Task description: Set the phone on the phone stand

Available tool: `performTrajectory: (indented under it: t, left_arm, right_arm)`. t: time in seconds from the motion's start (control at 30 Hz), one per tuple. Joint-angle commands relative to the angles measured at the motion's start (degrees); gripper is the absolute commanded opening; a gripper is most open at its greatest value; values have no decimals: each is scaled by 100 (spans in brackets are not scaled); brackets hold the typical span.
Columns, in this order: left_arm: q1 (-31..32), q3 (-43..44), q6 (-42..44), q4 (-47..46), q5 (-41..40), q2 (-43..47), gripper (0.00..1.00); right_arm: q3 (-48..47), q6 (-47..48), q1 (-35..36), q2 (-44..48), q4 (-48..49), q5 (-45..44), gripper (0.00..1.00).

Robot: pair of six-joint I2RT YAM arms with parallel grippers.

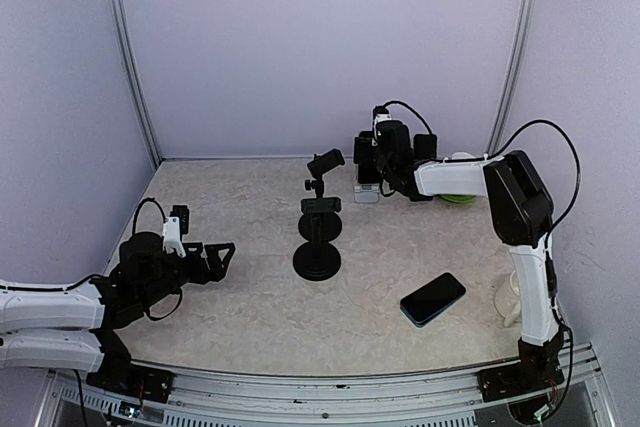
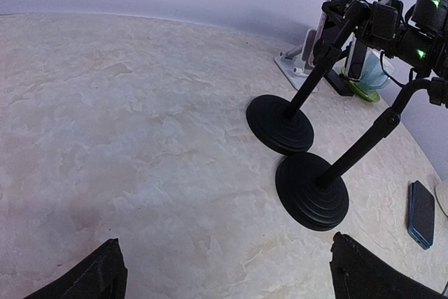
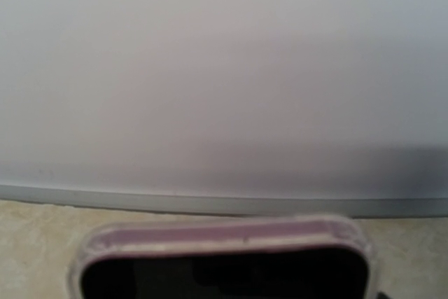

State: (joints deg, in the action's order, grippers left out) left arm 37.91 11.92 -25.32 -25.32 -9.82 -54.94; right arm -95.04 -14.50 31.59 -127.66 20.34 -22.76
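**Q:** What are your fingers doing?

**A:** The fingers [image 2: 105, 274] of my left gripper [image 1: 222, 259] are spread wide with only bare table [image 1: 230, 197] between them. The gripper hovers low, to the left of the near stand [image 1: 318, 247] and well apart from it, pointing its way.

**Q:** And the other side?

**A:** My right gripper [image 1: 370, 171] is stretched out behind the near stand and to its right, close to the back wall. My wrist camera shows none of my own fingers there. It shows only the top edge of a cased phone [image 3: 224, 257], dark glass in a clear, pinkish rim, right up against the lens. I cannot tell whether those fingers are clamped on it or just standing around it.

**Q:** What is under that phone?

**A:** From above, a white holder [image 1: 367, 194] sits at its foot. A green dish [image 1: 462, 197] lies farther right.

**Q:** Anything else near the stand?

**A:** A far stand [image 1: 326, 161], also black with a round base, is just behind it. A blue phone [image 1: 433, 298] lies flat on the table, to the right of the near stand and closer to my bases.
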Motion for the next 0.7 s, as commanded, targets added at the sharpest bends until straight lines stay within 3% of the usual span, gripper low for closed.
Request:
performTrajectory:
  t: [0.0, 0.67]
  left_arm:
    - [-56, -32, 80, -140, 24, -4, 99]
    - [-77, -40, 80, -119, 24, 36, 99]
  right_arm:
    - [-303, -62, 35, -74, 335, -106, 39]
    - [-493, -180, 75, -293, 148, -253, 41]
